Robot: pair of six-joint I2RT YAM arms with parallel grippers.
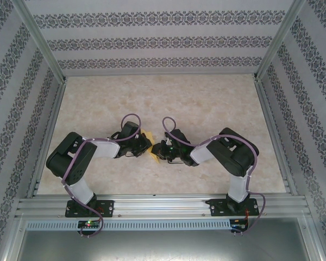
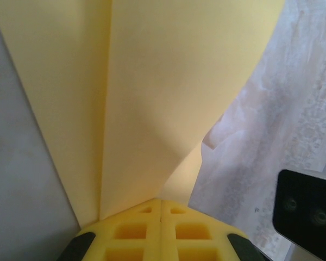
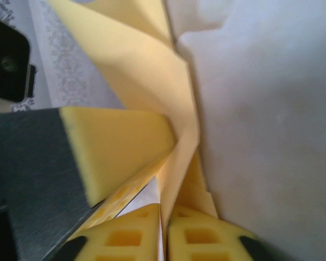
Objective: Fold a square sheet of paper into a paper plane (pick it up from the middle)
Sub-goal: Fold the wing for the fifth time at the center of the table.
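Note:
The square sheet of paper [image 1: 151, 154], yellow-orange and folded into layers, hangs between my two grippers low over the near middle of the table. My left gripper [image 2: 161, 209] is shut on its lower edge, and the sheet [image 2: 152, 98] rises from the pads with a lengthwise crease and a curling right side. My right gripper [image 3: 164, 220] has a folded edge of the sheet [image 3: 146, 70] between its yellow pads, which stand a thin slit apart. In the right wrist view, one left finger pad [image 3: 119, 147] presses on the same fold from the left. From above, the left gripper [image 1: 146, 145] and right gripper [image 1: 159, 151] nearly touch.
The marbled beige table [image 1: 168, 98] stretches away behind the grippers, walled by patterned panels and metal rails [image 1: 152, 206]. The right wrist's black camera housing [image 2: 307, 217] sits close at the lower right of the left wrist view.

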